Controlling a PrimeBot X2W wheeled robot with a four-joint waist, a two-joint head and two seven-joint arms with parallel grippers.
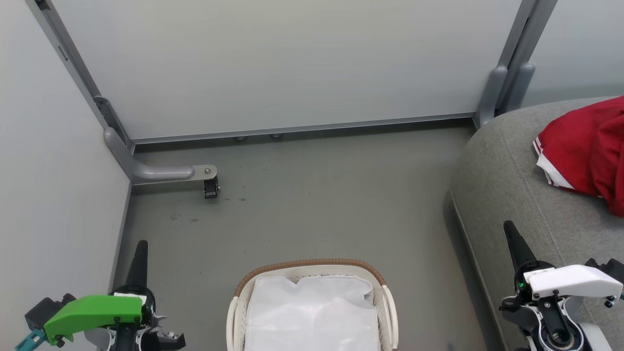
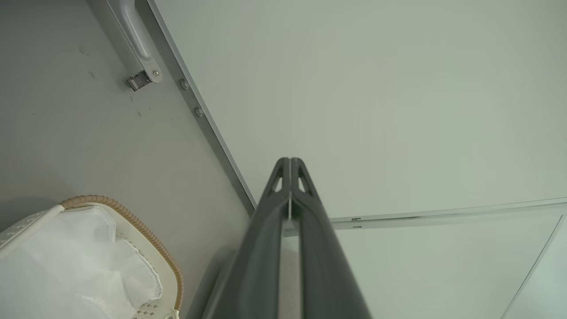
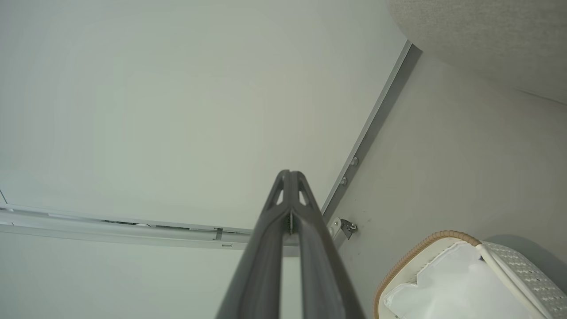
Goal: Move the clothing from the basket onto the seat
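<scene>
The clothing point(image 1: 585, 151) lies at the right edge on the seat point(image 1: 507, 195); the basket point(image 1: 312, 265), bottom centre, shows its white liner point(image 1: 312, 312) and no red. Left gripper point(image 1: 140, 246) and right gripper point(image 1: 510, 229) are pinched together, empty. The transfer looks finished; next, perhaps check under the liner

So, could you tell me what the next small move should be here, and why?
Probably none beyond a check: I would tip the head down a little to see the near end of the basket. What shows of it holds just its white liner, the red clothing lies on the seat, and both the left claw and right claw are shut with nothing in them.
</scene>
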